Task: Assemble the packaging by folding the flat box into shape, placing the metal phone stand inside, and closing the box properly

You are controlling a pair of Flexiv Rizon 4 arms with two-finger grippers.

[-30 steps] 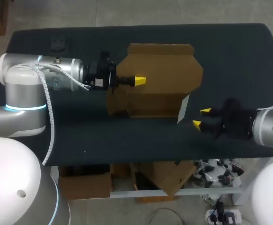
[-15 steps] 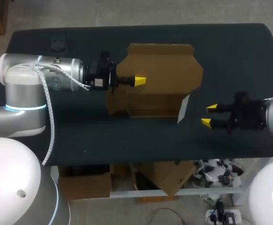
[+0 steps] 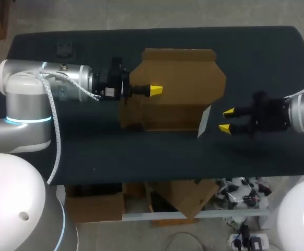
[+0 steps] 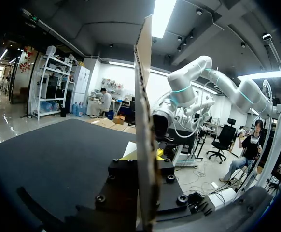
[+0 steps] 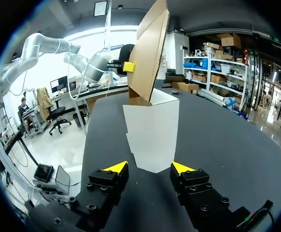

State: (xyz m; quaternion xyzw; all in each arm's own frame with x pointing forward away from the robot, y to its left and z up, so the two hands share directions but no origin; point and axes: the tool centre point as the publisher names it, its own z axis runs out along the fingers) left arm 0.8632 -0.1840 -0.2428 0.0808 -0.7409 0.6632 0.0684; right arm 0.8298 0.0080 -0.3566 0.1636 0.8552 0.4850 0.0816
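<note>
While the dark table [image 3: 141, 157] is filling most of the head view, the brown cardboard box [image 3: 178, 78] is sitting partly folded at upper centre. Its broad lid panel is spreading toward the top edge of the frame, and its shallow tray is opening just below that.

The left arm [image 3: 63, 83] is coming in from the left edge and lying level across the table. The right arm [image 3: 303, 112] is entering from the right edge at mid height.

The left gripper [image 3: 156, 90] is pinching the box at the left end of the lid panel. In the left wrist view, the box [image 4: 145, 121] is rising edge-on between this gripper's [image 4: 145, 154] fingers, with a yellow tip pressing on each face.

The right gripper [image 3: 227, 120] is hovering at the right of centre with its fingers spread and nothing between them. It is pointing at the box's white flap [image 3: 204, 121] and staying near it but apart.

In the right wrist view, that flap [image 5: 152, 135] is lying just ahead of the gripper [image 5: 150, 168]. The box [image 5: 147, 53] is standing beyond it, with the left gripper [image 5: 128, 66] clamping its far side.

A small dark thing [image 3: 65, 48] is resting at the table's upper left, too small to tell what it is.
</note>
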